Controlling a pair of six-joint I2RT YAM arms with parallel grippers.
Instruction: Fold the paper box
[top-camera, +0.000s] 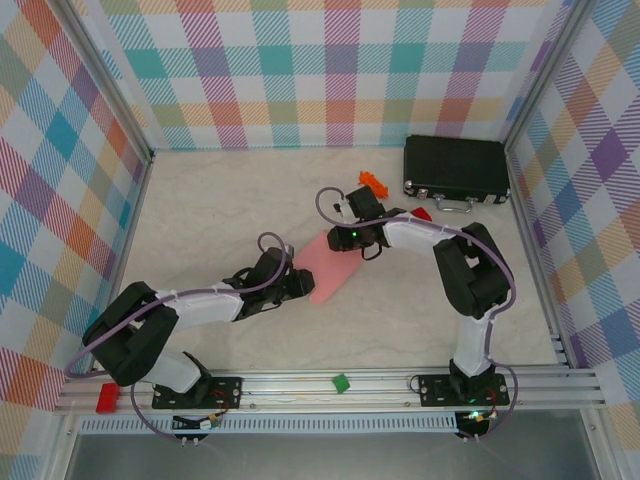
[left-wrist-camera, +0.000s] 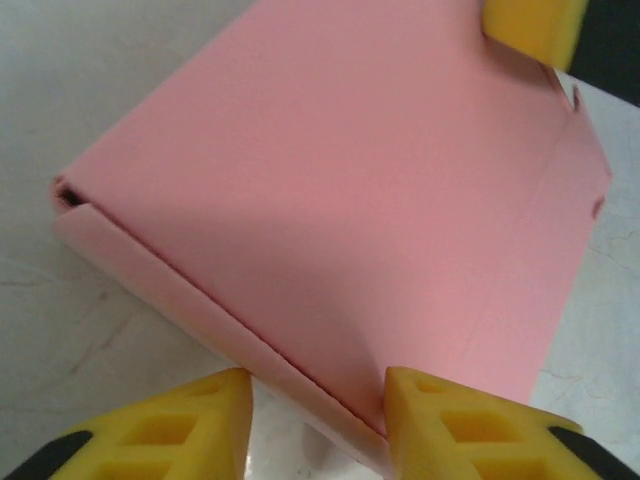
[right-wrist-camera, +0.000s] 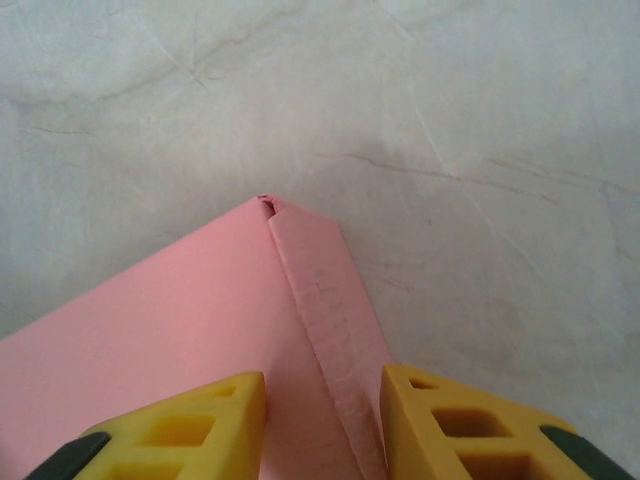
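L grip (left-wrist-camera: 318, 405) astride paper box (left-wrist-camera: 330, 200) corner | R grip (right-wrist-camera: 325, 405) astride far edge (clamped? can't tell, both)

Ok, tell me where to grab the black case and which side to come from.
Take the black case by its silver handle, which juts from the long edge facing the arms. Come in from that near side, straddling the bar. The case lies flat and looks too broad for the jaws, so the handle is probably the only graspable part.
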